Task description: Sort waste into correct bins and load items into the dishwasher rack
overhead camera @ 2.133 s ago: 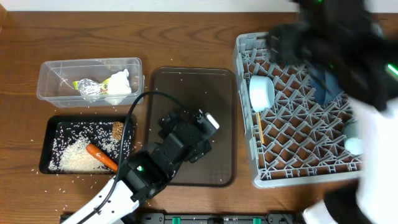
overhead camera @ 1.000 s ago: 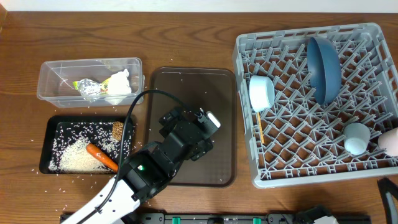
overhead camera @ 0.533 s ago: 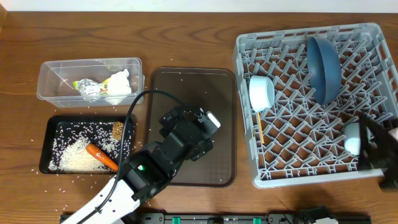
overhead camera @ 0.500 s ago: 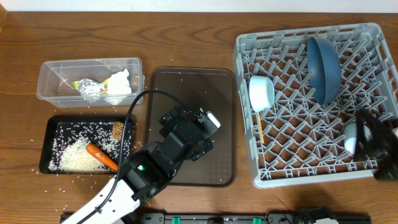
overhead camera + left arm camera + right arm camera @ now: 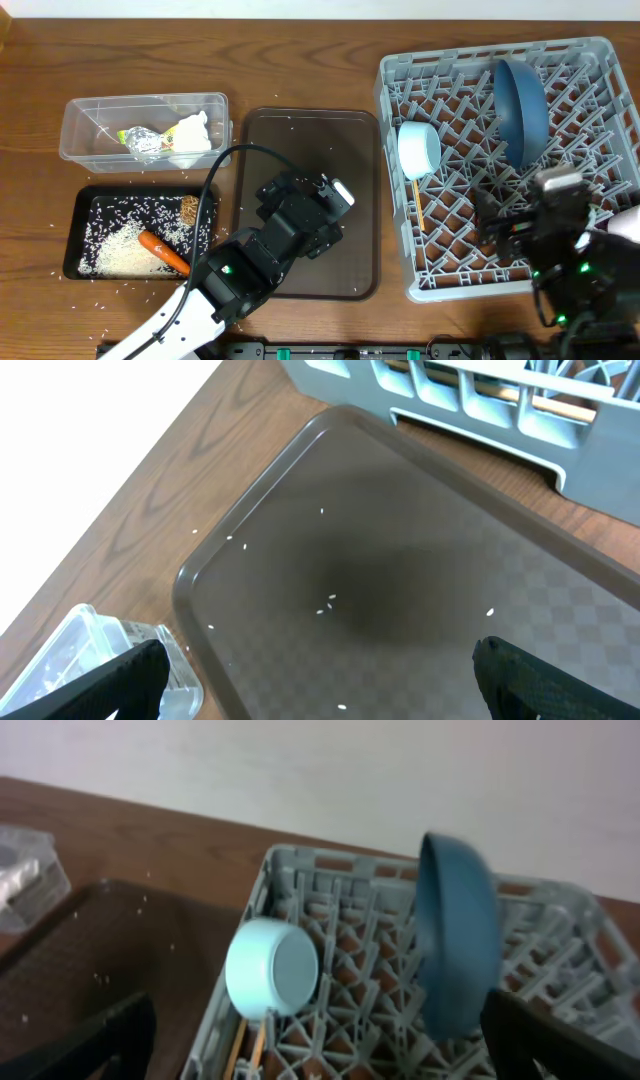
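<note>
Blue plate (image 5: 455, 930): upright beyond right end effector (image 5: 320, 1042); careless swing may topple it
Right end effector: spread, empty
Left end effector (image 5: 320, 682): spread, empty

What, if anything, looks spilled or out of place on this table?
Loose white rice grains lie scattered on the dark-brown serving tray, and a few on the table beside the black tray rather than in it.

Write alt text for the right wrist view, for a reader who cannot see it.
A grey dishwasher rack holds a large blue plate standing on edge and, left of it, a small light-blue bowl on its side, base toward the camera. A dark-brown tray sits left of the rack; the arm's dark fingers show in both bottom corners, wide apart.
</note>
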Motion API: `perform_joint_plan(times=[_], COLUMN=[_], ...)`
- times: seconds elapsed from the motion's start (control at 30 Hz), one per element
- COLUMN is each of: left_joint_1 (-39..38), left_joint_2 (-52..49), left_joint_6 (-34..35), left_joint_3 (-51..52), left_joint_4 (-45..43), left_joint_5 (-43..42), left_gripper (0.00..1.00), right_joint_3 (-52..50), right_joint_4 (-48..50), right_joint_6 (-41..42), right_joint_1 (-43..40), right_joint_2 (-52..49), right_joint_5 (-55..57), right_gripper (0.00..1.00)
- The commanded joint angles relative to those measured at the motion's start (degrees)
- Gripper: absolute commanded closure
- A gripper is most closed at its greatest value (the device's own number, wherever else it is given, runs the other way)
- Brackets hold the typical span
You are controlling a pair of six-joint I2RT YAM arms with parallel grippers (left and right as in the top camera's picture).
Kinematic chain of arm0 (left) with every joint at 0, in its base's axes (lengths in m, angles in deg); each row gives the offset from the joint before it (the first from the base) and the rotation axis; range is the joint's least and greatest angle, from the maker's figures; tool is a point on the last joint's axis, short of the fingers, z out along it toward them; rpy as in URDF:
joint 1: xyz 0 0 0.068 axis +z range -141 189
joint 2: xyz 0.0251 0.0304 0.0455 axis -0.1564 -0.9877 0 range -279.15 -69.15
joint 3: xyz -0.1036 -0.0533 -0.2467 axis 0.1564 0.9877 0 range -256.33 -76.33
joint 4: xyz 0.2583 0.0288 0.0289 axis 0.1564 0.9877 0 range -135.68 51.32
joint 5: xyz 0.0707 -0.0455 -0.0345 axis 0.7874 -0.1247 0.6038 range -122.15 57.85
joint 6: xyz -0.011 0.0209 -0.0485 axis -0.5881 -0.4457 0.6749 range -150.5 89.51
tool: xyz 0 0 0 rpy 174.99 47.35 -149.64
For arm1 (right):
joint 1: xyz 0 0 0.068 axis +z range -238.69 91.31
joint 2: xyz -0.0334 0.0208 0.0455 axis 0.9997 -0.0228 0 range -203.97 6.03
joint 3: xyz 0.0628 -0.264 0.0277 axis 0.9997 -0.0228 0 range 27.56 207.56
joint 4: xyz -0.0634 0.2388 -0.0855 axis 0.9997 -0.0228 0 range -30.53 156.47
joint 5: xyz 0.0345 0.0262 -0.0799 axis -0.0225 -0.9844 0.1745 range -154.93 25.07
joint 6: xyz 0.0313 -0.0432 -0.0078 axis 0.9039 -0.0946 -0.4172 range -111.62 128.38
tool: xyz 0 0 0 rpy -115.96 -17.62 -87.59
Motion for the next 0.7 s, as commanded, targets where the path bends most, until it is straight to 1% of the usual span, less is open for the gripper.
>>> perform_joint_plan(times=[0.0,0.13,0.33,0.5,0.67], left_joint_1=[0.2,0.2,0.2,0.2,0.2], left_joint_2=[-0.2,-0.2,-0.2,-0.2,-0.2], left_joint_6=[-0.1,-0.1,-0.1,-0.1,-0.1], left_joint_3=[-1.0,-1.0,-1.0,-1.0,-1.0], left_joint_4=[0.0,0.0,0.0,0.0,0.0], left_joint_5=[0.8,0.7,0.8,0.8,0.7], left_gripper=[0.02,0.02,0.02,0.02,0.02], right_joint_3=[-7.6,-17.0,-28.9,-36.5,-42.0], right_joint_4=[3.8,8.9,16.9,23.1,26.1], right_joint_6=[-1.6,-1.6,-1.6,-1.6,-1.7], right_joint_1=[-0.7,-0.7,-0.7,-0.7,-0.7], right_joint_2=[5.7,12.3,19.2,23.9,29.2], right_joint_5=[-1.7,-1.8,-1.7,-1.7,-1.7], right_gripper=[0.01,0.01,0.01,0.01,0.01])
